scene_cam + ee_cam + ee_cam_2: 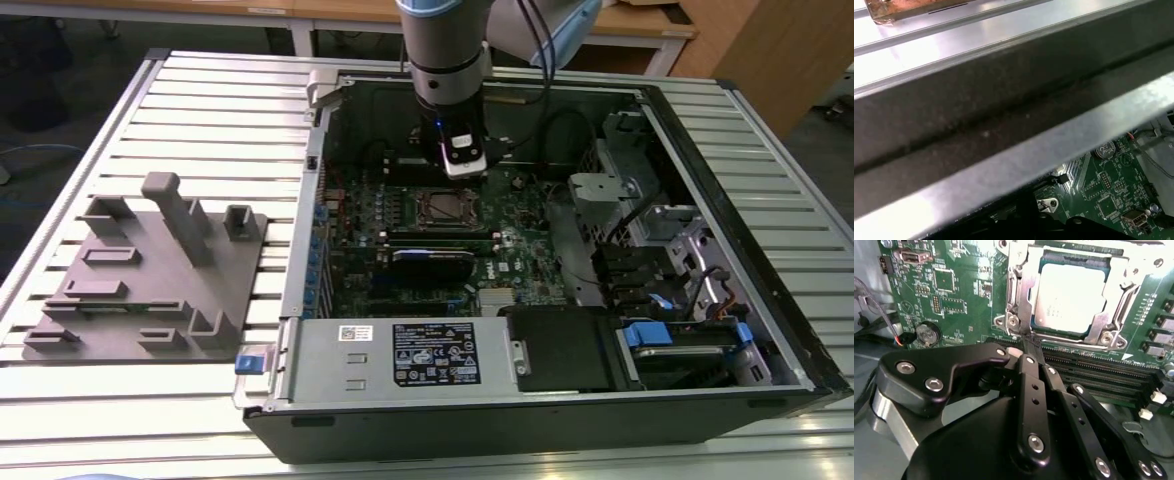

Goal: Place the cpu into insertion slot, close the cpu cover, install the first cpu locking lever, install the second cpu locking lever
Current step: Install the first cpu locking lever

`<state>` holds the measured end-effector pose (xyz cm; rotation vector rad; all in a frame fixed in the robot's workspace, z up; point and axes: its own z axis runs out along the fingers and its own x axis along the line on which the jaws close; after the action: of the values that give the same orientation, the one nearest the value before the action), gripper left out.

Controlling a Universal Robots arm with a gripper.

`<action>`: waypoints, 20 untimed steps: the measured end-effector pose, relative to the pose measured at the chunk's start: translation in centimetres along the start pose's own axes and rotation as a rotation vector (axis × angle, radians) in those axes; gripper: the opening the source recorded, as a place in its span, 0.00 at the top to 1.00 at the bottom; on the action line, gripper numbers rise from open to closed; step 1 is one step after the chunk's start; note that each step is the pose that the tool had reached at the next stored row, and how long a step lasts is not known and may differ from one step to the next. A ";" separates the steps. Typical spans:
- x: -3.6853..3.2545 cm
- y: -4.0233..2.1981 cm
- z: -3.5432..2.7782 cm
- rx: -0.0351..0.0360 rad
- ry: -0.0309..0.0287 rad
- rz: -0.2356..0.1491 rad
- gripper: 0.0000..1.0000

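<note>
The cpu (1071, 297) lies flat in the insertion slot (447, 208), its silver-grey face up. The cpu cover (1102, 324), a silver metal frame, lies down around it with the chip showing through its window. My gripper (1026, 346) hangs just off the socket's edge, between it and the long memory slots (1104, 371). Its black fingers (1030, 390) run together to a point with no gap and nothing held between them. In the exterior view my gripper (462, 168) stands upright over the far rim of the socket, inside the open computer case.
The case's metal wall (1004, 100) runs close by the wrist. A black card with blue trim (434, 258) sits in front of the socket, and the power supply (400, 355) nearer still. A grey fixture block (147, 270) stands on the slatted table at the exterior view's left.
</note>
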<state>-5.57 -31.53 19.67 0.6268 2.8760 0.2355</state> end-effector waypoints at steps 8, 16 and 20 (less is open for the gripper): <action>0.03 -0.04 0.20 -0.0055 -0.0114 -0.001 0.89; -0.11 0.14 -0.74 -0.0051 -0.0113 -0.001 0.89; -0.12 0.15 -0.76 -0.0054 -0.0114 -0.002 0.89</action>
<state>-5.57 -31.53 20.45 0.6229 2.8640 0.2385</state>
